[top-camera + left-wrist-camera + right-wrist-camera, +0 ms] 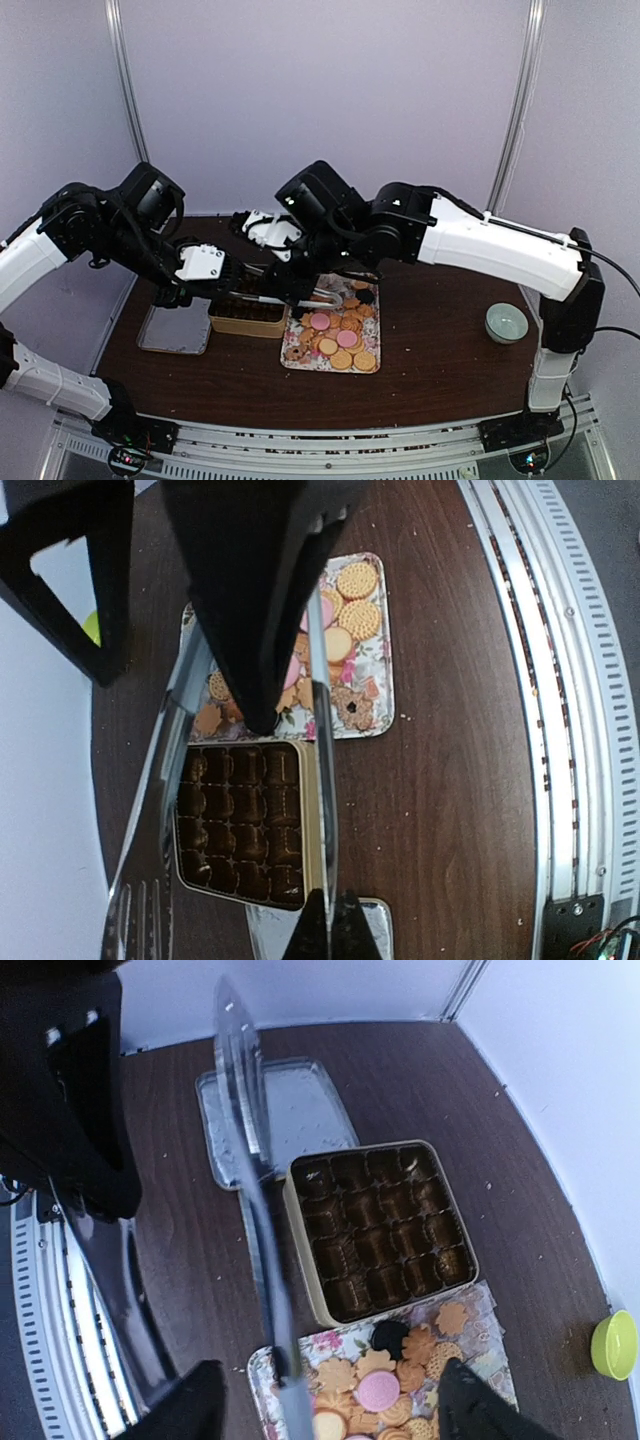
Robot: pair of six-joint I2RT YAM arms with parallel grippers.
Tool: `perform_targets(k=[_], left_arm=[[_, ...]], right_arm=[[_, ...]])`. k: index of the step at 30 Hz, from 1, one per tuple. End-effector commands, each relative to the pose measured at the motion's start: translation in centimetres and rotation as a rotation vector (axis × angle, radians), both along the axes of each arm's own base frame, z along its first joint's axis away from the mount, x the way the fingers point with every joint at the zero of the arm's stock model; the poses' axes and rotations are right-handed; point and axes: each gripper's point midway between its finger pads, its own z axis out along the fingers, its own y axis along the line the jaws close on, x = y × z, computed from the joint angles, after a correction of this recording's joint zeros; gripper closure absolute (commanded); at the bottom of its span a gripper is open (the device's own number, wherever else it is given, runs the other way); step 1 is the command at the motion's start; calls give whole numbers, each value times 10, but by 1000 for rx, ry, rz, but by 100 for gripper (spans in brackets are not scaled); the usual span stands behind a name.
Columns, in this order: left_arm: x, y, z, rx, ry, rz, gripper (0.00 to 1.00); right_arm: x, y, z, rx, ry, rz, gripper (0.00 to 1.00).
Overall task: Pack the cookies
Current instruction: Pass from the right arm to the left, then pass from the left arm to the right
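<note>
Left gripper [328, 908] has its jaws pressed together on one thin arm of a pair of long shiny metal tongs [140, 900], near that arm's end. Right gripper [330, 1375] stands wide: its black fingers [195, 1405] are spread well apart, and the tongs run up between them without visibly touching either. In the top view both arms reach in over the middle of the table and meet above the tin, with the tongs hanging in the air over it.

Under everything lies a dark brown wooden table [440, 370]. On its left part rests a flat rectangular silver metal lid [175, 330]. Just beside the lid, on its right, sits a square gold-coloured tin [245, 327], filled with rows of dark brown paper cups [380, 1230]. The tin lies between the lid and a rectangular tray with a flower pattern [380, 715], which sits right against the tin's other side, near the table's centre. Well apart from these, towards the right edge of the table, stands a small green bowl [507, 322].

Small assorted cookies [340, 335] lie crowded on the flowered tray. Most are round and golden-tan, some with ridged edges or flower shapes. A few round pink ones [320, 322] sit among them, and one dark, almost black, flower-shaped one [390, 1335] lies at the tray's edge nearest the tin.
</note>
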Motion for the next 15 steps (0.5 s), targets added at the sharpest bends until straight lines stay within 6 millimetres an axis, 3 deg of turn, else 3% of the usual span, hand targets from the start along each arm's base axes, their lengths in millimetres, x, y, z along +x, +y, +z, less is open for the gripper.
perform_targets(k=[1,3,5,8,15], left_arm=[[18,-19,46,-267,25,110,100],[28,-22,67,-407,113,179,100],[35,-25,86,-499,189,224,100],[37,-31,112,-595,255,220,100],[32,-49,148,-767,402,178,100]], right_arm=[[26,-43,94,436,84,-82,15],[29,-66,138,700,119,-43,1],[31,-92,155,858,166,-18,0],[29,-113,163,961,215,15,0],[16,-119,166,1166,337,128,0]])
